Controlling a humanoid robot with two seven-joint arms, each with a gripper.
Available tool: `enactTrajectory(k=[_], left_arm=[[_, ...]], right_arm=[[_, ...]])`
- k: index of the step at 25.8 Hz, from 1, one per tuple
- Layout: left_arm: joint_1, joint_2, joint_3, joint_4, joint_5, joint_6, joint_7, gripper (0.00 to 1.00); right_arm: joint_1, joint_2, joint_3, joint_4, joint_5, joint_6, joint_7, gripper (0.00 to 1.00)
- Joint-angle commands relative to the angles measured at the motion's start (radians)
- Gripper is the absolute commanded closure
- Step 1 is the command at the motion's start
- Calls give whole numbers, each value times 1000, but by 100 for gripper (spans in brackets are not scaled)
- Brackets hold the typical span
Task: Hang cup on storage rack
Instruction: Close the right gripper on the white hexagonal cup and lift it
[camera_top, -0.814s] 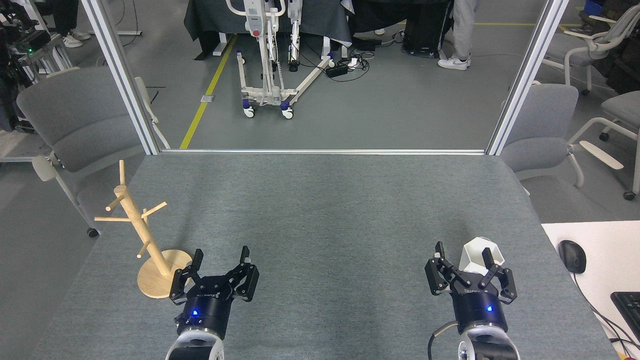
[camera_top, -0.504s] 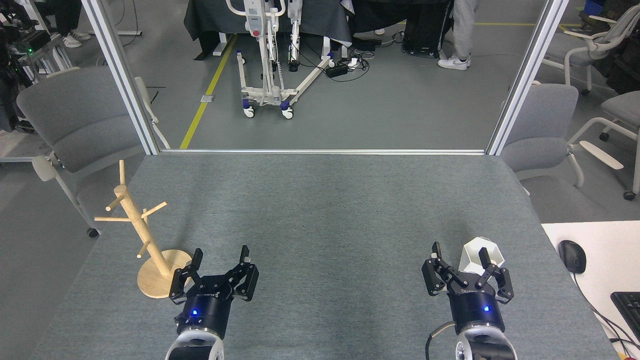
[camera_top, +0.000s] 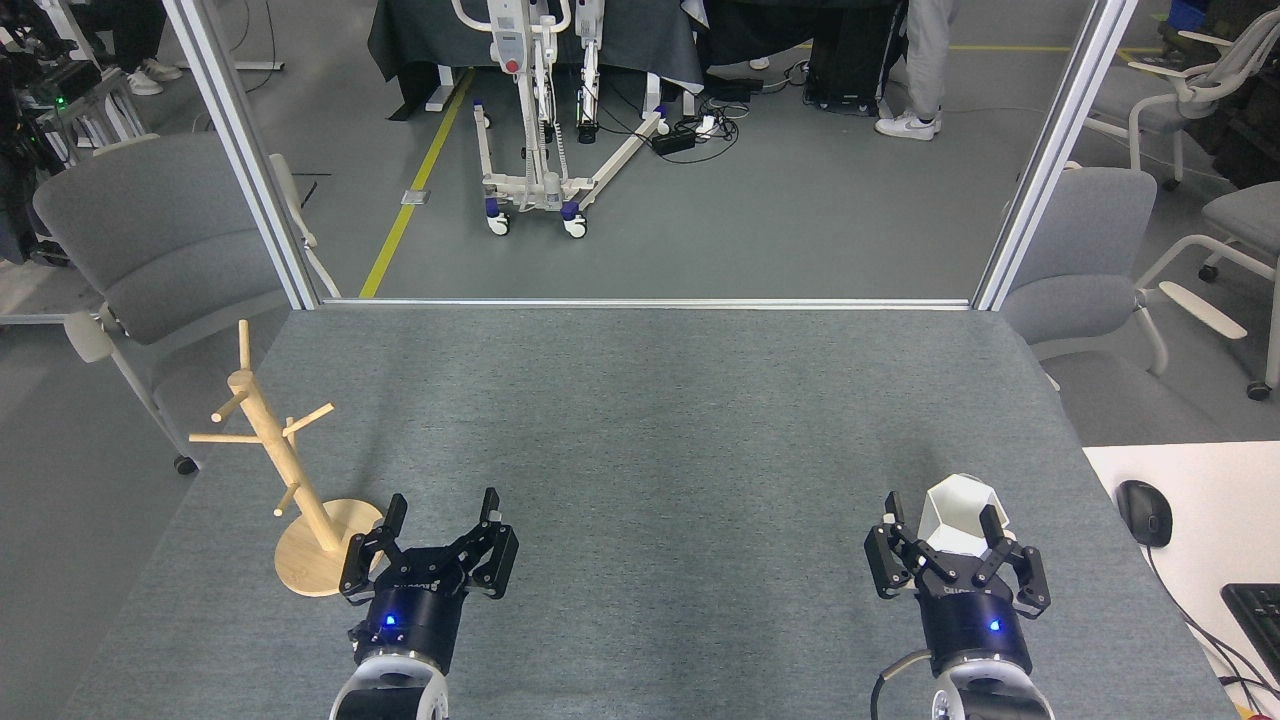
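- Cup, matte white and faceted (camera_top: 957, 515), stands on the grey table (camera_top: 640, 420) beyond the right gripper's (camera_top: 940, 520) spread fingers, not yet grasped.
- Light wooden storage rack (camera_top: 290, 470) waits well apart, pegs bare.
- Left gripper (camera_top: 443, 518) idles, released; grasping, carrying and hanging remain.

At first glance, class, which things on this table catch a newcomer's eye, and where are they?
The light wooden mug tree leans at the table's near left edge, its pegs bare. Near right, a white faceted cup stands beyond the open fingers of the right gripper. The left gripper, also open, sits just right of the tree's round base.
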Motion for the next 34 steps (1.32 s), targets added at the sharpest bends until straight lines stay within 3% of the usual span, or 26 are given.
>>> enactTrajectory(k=[1,6,18,34], left_arm=[[0,-1,-1,1,0,0,0,1],[1,-5,-2,6,-1,2,-2,1],[1,-5,-7,15,-1,3,6,1],[0,-5,-7,26,-8,3,8,1]], right_arm=[[35,-15,-42,1,-6,-4,-1,0],[55,-56,-62,32,-9,-45,-7,0],[35,-79,-63,187,-8,-82,-53,0],[-92,-127,-63,337,-18,-81,-55,0]])
